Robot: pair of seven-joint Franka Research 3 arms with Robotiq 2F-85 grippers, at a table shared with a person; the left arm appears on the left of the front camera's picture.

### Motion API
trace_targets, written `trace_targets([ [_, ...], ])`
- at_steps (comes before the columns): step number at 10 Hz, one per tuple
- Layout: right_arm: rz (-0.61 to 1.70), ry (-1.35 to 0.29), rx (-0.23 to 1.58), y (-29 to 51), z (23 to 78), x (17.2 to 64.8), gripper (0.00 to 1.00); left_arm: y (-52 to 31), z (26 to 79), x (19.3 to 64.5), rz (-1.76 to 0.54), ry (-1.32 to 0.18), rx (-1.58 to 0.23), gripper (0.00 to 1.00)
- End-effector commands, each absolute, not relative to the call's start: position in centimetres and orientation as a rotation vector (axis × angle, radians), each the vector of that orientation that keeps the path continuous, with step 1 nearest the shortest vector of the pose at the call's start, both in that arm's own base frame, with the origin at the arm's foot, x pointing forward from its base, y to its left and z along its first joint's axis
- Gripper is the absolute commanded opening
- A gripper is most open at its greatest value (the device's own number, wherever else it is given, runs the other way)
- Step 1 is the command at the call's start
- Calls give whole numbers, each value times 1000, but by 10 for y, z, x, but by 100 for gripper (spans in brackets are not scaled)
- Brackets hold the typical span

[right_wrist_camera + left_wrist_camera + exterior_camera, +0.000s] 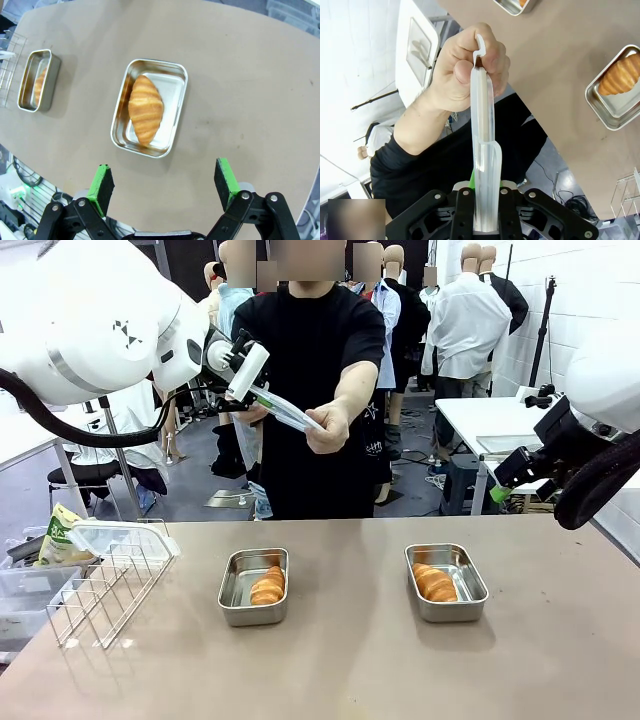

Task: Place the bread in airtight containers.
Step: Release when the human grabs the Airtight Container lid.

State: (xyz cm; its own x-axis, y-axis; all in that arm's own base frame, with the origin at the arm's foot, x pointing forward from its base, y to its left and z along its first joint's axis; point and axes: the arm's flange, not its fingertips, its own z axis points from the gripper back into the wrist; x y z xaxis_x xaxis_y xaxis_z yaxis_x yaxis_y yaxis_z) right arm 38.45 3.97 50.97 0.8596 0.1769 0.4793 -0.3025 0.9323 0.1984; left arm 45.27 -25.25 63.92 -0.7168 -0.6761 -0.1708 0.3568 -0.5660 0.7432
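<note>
Left end effector (484, 212) is clamping the lid (483, 145); person's hand (454, 77) is gripping its other end. Right end effector (165, 182) is hovering, spread apart, over tin (173, 92) with roll (145, 112).

A matte brown table (350, 660) spreads out in front of me under bright, even indoor light. Beyond its far edge I see a grey floor (200, 495), with a black seat (75, 480) behind the table's far left corner. Behind its far right corner stands a white table (490, 420), and past that a white brick wall (590, 300).
</note>
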Motion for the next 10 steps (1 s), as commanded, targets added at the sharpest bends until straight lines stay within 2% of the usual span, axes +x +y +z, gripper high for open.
trace_targets([
  [1,254,-472,273,40,510,386,100,-252,643,453,-2276,-956,604,0],
  [5,254,-472,273,40,510,386,100,-252,643,453,-2276,-956,604,0],
  [6,254,-472,273,40,510,386,100,-253,639,453,-2270,-941,597,5],
  [10,254,-472,273,40,510,386,100,-251,640,453,-2275,-953,594,82],
])
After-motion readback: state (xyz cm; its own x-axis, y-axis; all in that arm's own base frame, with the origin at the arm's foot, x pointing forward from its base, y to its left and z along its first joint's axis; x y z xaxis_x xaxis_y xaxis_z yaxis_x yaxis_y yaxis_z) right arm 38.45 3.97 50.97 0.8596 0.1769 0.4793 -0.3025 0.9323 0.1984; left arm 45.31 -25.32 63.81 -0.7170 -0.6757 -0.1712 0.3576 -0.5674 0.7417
